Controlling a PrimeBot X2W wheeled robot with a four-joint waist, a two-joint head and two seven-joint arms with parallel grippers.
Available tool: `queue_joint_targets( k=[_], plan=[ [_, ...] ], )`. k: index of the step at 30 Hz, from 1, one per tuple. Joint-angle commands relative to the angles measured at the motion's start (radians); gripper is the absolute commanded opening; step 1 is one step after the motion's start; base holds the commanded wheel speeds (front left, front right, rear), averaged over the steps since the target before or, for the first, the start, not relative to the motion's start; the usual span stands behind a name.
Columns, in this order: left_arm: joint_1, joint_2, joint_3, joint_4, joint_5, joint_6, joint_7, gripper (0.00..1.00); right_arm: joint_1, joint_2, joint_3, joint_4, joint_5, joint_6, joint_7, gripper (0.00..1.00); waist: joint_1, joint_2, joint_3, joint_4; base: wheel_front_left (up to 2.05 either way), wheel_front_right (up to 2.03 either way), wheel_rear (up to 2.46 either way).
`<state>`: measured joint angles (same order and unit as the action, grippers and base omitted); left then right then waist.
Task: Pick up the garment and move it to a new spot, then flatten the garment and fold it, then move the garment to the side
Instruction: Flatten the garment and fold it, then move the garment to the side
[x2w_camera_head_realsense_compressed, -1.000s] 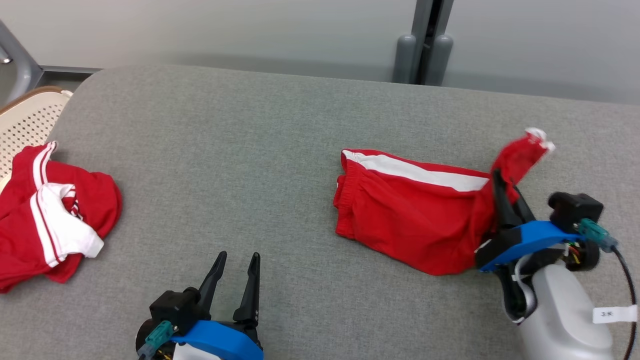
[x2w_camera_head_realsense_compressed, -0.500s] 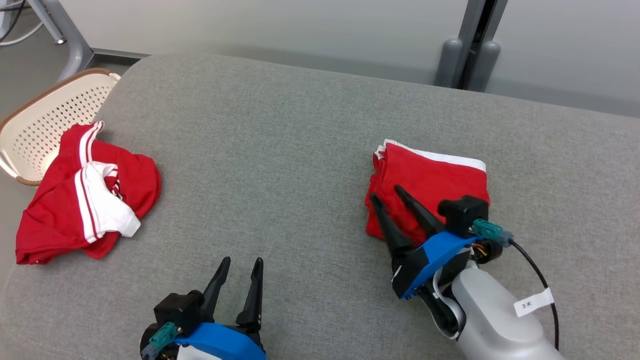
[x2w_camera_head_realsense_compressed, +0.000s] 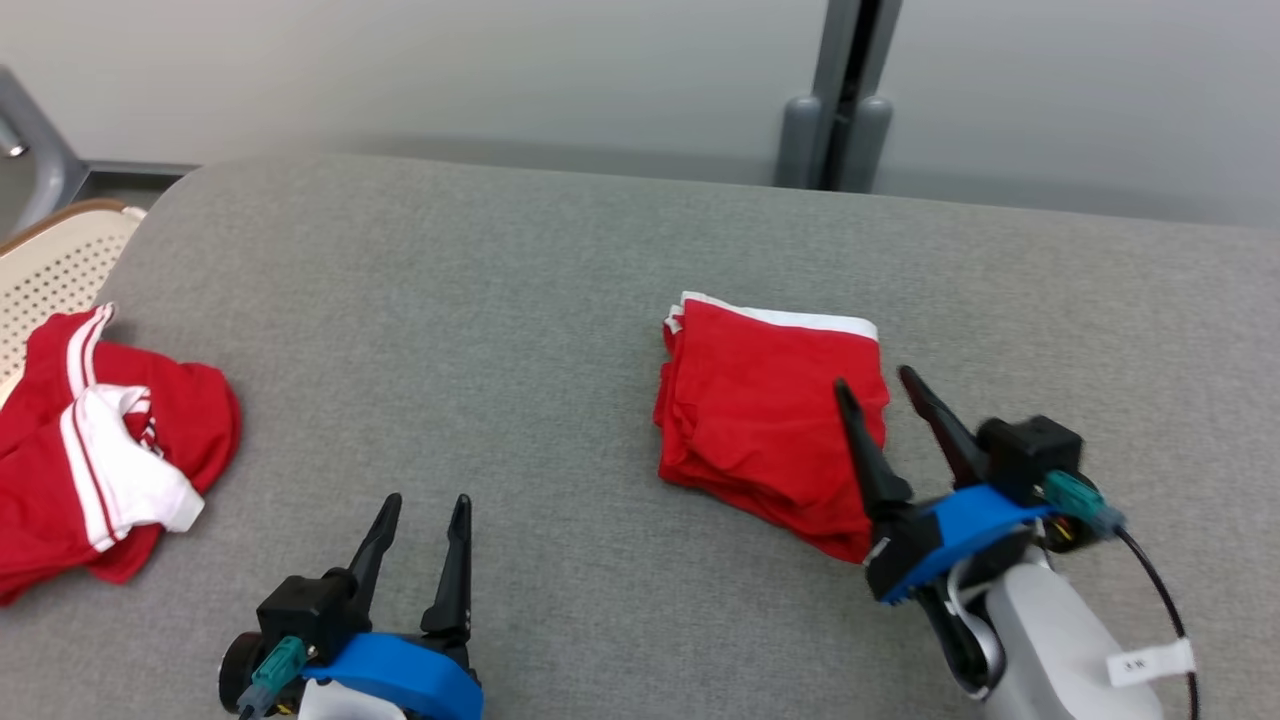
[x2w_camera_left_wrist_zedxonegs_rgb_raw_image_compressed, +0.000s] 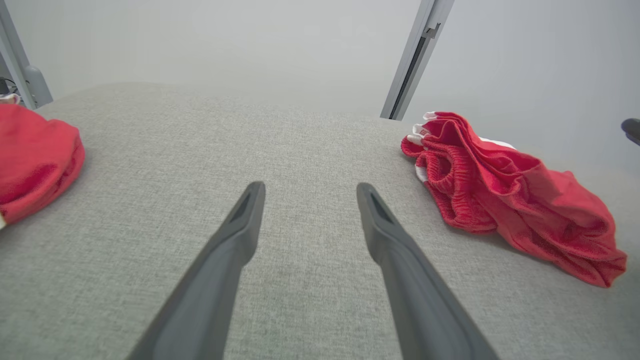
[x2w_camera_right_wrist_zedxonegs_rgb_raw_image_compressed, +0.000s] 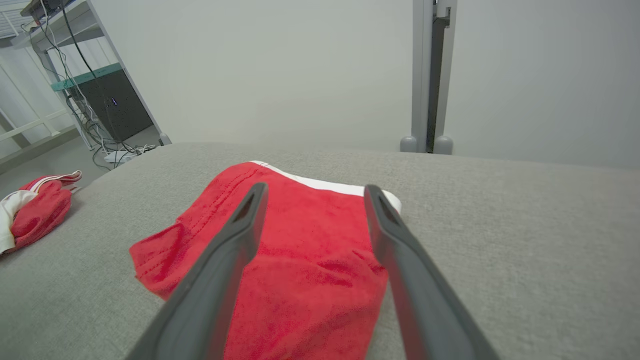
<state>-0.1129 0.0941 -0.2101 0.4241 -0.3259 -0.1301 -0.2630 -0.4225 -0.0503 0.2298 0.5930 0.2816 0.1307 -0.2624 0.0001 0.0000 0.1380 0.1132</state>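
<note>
The garment (x2w_camera_head_realsense_compressed: 765, 415) is a pair of red shorts with a white band, folded into a compact stack on the grey cushion (x2w_camera_head_realsense_compressed: 500, 300), right of centre. My right gripper (x2w_camera_head_realsense_compressed: 875, 385) hovers open over its right edge, nothing between the fingers; in the right wrist view the garment (x2w_camera_right_wrist_zedxonegs_rgb_raw_image_compressed: 300, 235) lies under and between the two dark fingers (x2w_camera_right_wrist_zedxonegs_rgb_raw_image_compressed: 235, 240). Near the front edge at the lower left, my left gripper (x2w_camera_head_realsense_compressed: 425, 505) stands open over bare cushion. The left wrist view shows the garment (x2w_camera_left_wrist_zedxonegs_rgb_raw_image_compressed: 500, 185) off to the right of that gripper (x2w_camera_left_wrist_zedxonegs_rgb_raw_image_compressed: 307, 187).
A second red and white garment (x2w_camera_head_realsense_compressed: 95, 440) lies crumpled at the cushion's left edge, beside a perforated cream basket (x2w_camera_head_realsense_compressed: 55, 260). A grey post (x2w_camera_head_realsense_compressed: 835, 110) rises behind the cushion against a pale wall.
One second ago the right gripper held the shorts' raised right end. That end has been laid over to the left, the gripper has let go and opened, and now sits at the stack's right edge.
</note>
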Motion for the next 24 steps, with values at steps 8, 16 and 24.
queue_joint_targets(
  k=[8, 16, 24],
  plan=[
    [0.061, -0.010, 0.056, -0.026, 0.090, -0.001, -0.003, 1.00, 0.140, 0.000, -0.163, -0.035, -0.088, 0.000, -0.003, 1.00, -0.0001, 0.0000, -0.052, -0.081, 0.00, 0.00, 0.00],
    [0.145, -0.031, 0.104, -0.051, 0.165, -0.001, -0.003, 1.00, 0.245, -0.001, -0.171, 0.007, -0.058, 0.000, -0.003, 1.00, -0.0001, 0.0000, -0.077, -0.120, 0.00, 0.00, 0.00],
    [0.125, -0.042, 0.096, -0.053, 0.171, -0.001, -0.003, 1.00, 0.222, -0.001, -0.157, 0.027, -0.050, 0.000, -0.003, 1.00, -0.0001, 0.0000, -0.068, -0.106, 0.00, 0.00, 0.00]
  ],
)
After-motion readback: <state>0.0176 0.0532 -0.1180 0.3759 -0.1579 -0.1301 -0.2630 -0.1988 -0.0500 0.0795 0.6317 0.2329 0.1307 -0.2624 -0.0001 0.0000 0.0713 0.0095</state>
